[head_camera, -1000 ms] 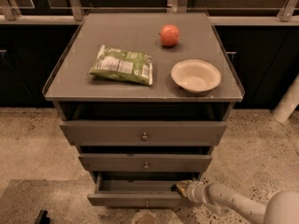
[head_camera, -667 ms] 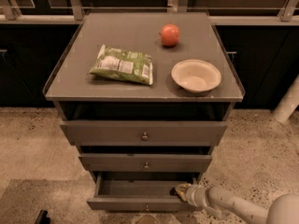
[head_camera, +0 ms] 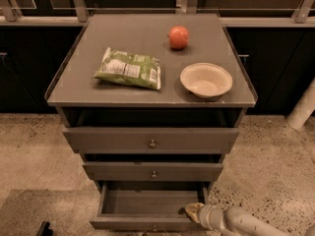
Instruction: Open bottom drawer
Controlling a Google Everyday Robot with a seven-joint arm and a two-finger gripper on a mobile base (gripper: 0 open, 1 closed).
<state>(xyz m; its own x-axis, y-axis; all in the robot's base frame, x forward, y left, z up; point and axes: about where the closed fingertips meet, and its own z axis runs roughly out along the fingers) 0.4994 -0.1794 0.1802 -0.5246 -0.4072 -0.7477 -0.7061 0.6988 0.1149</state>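
Observation:
The grey cabinet has three drawers. The bottom drawer [head_camera: 142,223] has the slimmest front with a small knob [head_camera: 154,227] at the frame's lower edge. It stands pulled out and its empty inside [head_camera: 147,202] shows. My gripper [head_camera: 191,211] reaches in from the lower right on a white arm [head_camera: 246,223] and rests at the drawer's front right corner, by the top edge of the front panel.
The mid drawer [head_camera: 152,171] and the top drawer [head_camera: 150,139] sit slightly out. On the cabinet top [head_camera: 138,38] lie a green snack bag [head_camera: 129,69], a red apple [head_camera: 178,37] and a beige bowl [head_camera: 205,79]. Speckled floor surrounds the cabinet; a white post [head_camera: 302,107] stands at right.
The bottom drawer has slid a little further out toward the camera, with my gripper moving along with its front right corner.

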